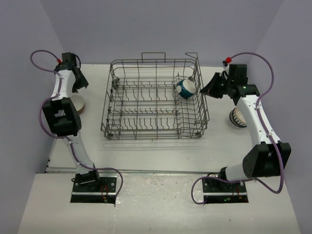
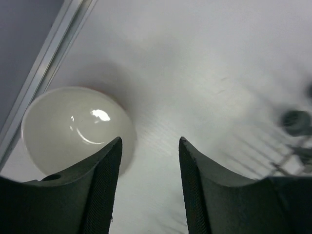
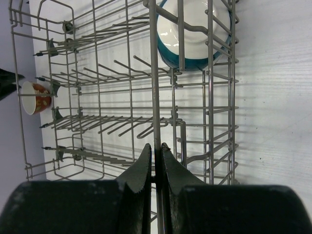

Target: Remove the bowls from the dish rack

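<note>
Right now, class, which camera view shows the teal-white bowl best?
The right wrist view: the teal-white bowl is at the top, right of centre, its white inside and teal wall clear through the dish rack wires. The top external view shows it small, in the rack's far right part. The left wrist view misses it entirely.

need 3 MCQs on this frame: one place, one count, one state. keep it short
1. Where is the teal-white bowl?
A) in the dish rack, far right part
B) outside it, on the left
C) held in the air

2. How many bowls are in the rack?
A) three
B) one
C) five

3. How do the right jaws stand?
A) wide open
B) around a bowl
C) shut

Answers:
1 A: the top view shows it inside the wires by the right wall.
2 B: only the teal-white one sits among the tines.
3 C: the right wrist view shows the tips pressed together.
</note>
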Available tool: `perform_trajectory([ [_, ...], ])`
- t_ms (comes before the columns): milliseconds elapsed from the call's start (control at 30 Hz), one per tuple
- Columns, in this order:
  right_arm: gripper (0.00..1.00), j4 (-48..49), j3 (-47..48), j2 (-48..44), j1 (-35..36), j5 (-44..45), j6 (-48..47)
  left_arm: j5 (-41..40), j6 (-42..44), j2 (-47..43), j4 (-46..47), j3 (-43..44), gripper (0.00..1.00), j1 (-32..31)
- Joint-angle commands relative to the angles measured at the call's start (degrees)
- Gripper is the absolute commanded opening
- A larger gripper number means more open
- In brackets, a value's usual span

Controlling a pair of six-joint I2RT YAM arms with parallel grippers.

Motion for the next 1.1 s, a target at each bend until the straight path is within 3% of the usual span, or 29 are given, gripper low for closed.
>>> perform_trajectory([
  [0,0.00,-11.41,-1.60,3.21,1.85,1.41,-1.62,8.03,-2.87,-8.20,2.08,10.36,0.52,-0.16],
  [233,0.00,-10.79,-2.04,3.92,2.73,1.06,-1.00,32.02,-9.11,-10.84,18.33,9.08,0.45,-7.53],
  [367,0.00,-10.88,-1.86,4.01,2.91,1.41,-1.09,48.16,-17.26,-9.88,33.16,3.12,0.52,-13.42],
  [467,0.00,-10.70,-1.95,3.92,2.91,1.24,-0.83,55.04,-23.60,-8.65,45.90,-2.93,0.54,-18.87],
  [533,0.00,-10.35,-2.21,4.09,2.99,1.06,-0.65,57.35,-30.02,-7.33,57.34,-6.03,0.56,-22.47],
  [700,0.00,-9.91,-2.48,4.27,3.17,0.97,-0.21,59.29,-36.02,-0.48,65.36,-5.79,0.55,-28.71],
  [900,0.00,-9.91,-1.77,4.71,3.35,0.71,0.23,58.86,-36.99,7.26,64.93,0.18,0.56,-33.47],
  [1067,0.00,-9.65,-1.77,4.80,3.70,0.36,0.58,55.17,-29.70,12.27,55.28,6.69,0.56,-36.37],
])
